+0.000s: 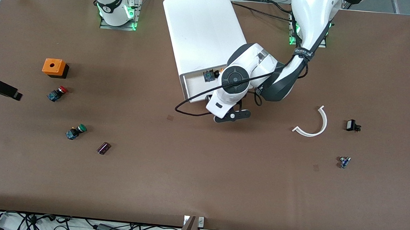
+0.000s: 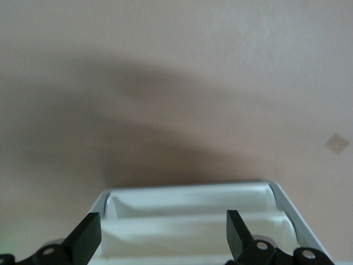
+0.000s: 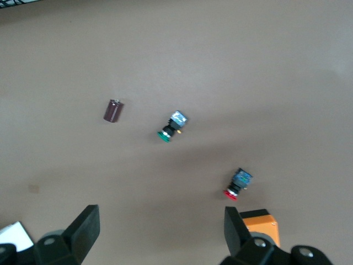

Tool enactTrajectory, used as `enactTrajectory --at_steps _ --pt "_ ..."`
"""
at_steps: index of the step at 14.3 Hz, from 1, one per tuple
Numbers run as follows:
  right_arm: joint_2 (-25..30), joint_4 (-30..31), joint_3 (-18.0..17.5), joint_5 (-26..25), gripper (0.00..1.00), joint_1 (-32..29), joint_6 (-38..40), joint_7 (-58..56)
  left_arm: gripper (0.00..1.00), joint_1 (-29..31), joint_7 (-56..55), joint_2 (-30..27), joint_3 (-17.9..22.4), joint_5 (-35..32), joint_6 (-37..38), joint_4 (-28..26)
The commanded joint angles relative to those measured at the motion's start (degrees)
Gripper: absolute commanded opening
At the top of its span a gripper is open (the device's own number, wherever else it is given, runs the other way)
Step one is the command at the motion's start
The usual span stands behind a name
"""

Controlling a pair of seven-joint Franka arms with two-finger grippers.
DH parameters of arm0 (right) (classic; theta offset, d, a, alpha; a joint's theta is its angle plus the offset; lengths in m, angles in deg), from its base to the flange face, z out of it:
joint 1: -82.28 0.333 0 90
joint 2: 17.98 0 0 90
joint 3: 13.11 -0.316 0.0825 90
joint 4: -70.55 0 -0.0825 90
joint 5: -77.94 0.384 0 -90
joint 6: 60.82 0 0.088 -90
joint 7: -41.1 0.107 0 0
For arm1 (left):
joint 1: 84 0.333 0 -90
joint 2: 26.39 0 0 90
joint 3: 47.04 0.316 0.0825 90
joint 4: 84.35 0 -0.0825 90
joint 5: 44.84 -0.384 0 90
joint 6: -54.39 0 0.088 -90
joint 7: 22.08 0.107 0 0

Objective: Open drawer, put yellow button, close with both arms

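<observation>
The drawer [image 1: 189, 88] stands pulled out of the white cabinet [image 1: 200, 31], toward the front camera. Inside it lies the yellow button [image 1: 210, 75], partly covered by the left arm's wrist. My left gripper [image 1: 232, 116] hangs over the drawer's front end, open and empty. In the left wrist view the drawer's white front compartments [image 2: 187, 201] show between the fingers of the left gripper [image 2: 164, 229]. My right gripper [image 3: 162, 221] is open and empty, high over the right arm's end of the table. In the front view it shows only as a dark shape at the edge.
Toward the right arm's end lie an orange box [image 1: 54, 66], a red-capped button [image 1: 57, 93], a green-capped button [image 1: 76, 131] and a dark cylinder [image 1: 103, 148]. Toward the left arm's end lie a white curved strip [image 1: 314, 124], a small black part [image 1: 352, 125] and a small blue part [image 1: 344, 162].
</observation>
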Motion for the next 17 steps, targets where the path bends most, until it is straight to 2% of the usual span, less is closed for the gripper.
enactTrajectory --at_steps 1,3,8,12,17 --pt "5.4 5.5 -8.1 -3.7 1.00 -5.7 -0.5 -1.2 1.00 1.3 0.4 -1.6 -1.6 3.2 2.3 -1.3" --pt "7.5 8.2 -8.8 -4.4 1.00 -5.8 -0.8 -1.1 1.00 1.5 0.4 -1.7 -3.1 3.2 3.5 -1.4" --pt "8.9 10.2 -8.8 -4.3 1.00 -6.3 -1.2 -2.2 1.00 1.2 0.3 -1.5 -4.8 3.2 6.8 -1.6" --pt "15.6 20.3 -9.0 -4.5 1.00 -5.9 -4.5 -2.3 1.00 0.5 0.4 -1.4 -4.9 3.2 6.6 -2.7" --pt "17.0 22.7 -9.0 -4.3 1.00 -6.0 -4.1 -3.5 1.00 1.1 0.5 -1.4 -6.0 3.2 6.8 -2.8"
